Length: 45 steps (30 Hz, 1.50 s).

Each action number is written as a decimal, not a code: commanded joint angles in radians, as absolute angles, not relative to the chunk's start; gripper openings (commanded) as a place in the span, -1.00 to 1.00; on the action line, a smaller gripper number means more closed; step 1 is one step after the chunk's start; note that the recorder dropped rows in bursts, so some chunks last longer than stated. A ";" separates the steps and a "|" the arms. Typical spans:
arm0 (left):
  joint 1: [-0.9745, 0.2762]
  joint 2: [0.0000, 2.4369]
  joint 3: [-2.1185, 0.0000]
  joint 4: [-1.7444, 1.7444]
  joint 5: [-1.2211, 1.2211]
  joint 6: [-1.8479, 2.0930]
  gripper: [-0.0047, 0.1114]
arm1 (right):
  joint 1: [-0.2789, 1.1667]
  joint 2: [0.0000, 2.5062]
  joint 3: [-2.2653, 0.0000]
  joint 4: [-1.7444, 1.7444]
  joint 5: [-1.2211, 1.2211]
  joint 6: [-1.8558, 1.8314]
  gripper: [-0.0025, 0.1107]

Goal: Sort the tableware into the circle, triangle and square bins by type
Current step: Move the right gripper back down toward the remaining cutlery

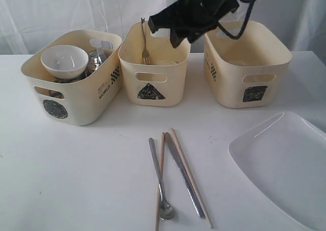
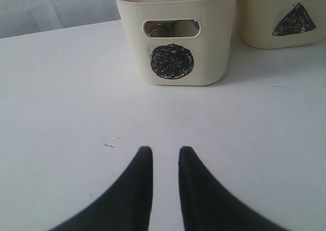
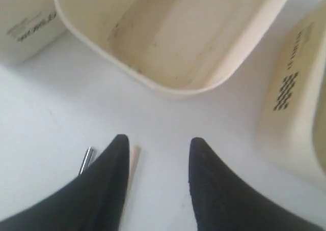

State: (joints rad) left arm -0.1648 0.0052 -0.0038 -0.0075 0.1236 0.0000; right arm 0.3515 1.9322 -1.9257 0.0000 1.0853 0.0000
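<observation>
A steel spoon [image 1: 159, 182], a knife [image 1: 182, 177] and two wooden chopsticks [image 1: 192, 180] lie together on the table in front of the bins. A large white plate [image 1: 285, 165] lies at the front right. The circle bin [image 1: 76, 106] holds a white bowl [image 1: 64, 60] and steel mugs [image 1: 97, 60]. A fork [image 1: 145, 45] stands against the wall of the triangle bin [image 1: 153, 76]. My right gripper [image 3: 158, 144] hangs open and empty above the table near that bin. My left gripper [image 2: 165, 152] is open a little, empty, low over the table facing the circle bin [image 2: 173, 63].
The square bin [image 1: 239, 78] stands at the right of the row. My right arm [image 1: 196, 12] is high in front of the triangle and square bins. A chopstick end [image 3: 135, 157] and a steel handle end [image 3: 87, 160] show beside the right fingers.
</observation>
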 commanded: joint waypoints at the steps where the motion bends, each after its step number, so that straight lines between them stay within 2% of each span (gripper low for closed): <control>1: -0.162 0.000 0.000 -0.009 0.128 -0.007 -0.48 | 0.370 1.909 -1.817 0.078 1.128 -0.058 -0.30; 10: -0.162 0.000 0.000 -0.009 0.128 -0.007 -0.48 | 0.439 1.828 -1.504 0.078 0.953 -0.025 -0.30; 22: -0.162 0.000 0.000 -0.009 0.128 -0.007 -0.48 | 0.441 1.728 -1.119 0.075 0.718 0.055 -0.30; 36: -0.162 0.000 0.000 -0.009 0.128 -0.007 -0.48 | 0.445 1.732 -1.005 0.136 0.642 0.074 -0.31; 45: -0.162 0.000 0.000 -0.009 0.128 -0.007 -0.48 | 0.568 1.732 -1.003 0.220 0.572 0.016 -0.31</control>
State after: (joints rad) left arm -0.1648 0.0052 -0.0038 -0.0075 0.1236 0.0000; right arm 0.5324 1.7400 -1.0068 0.2074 0.6218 0.0321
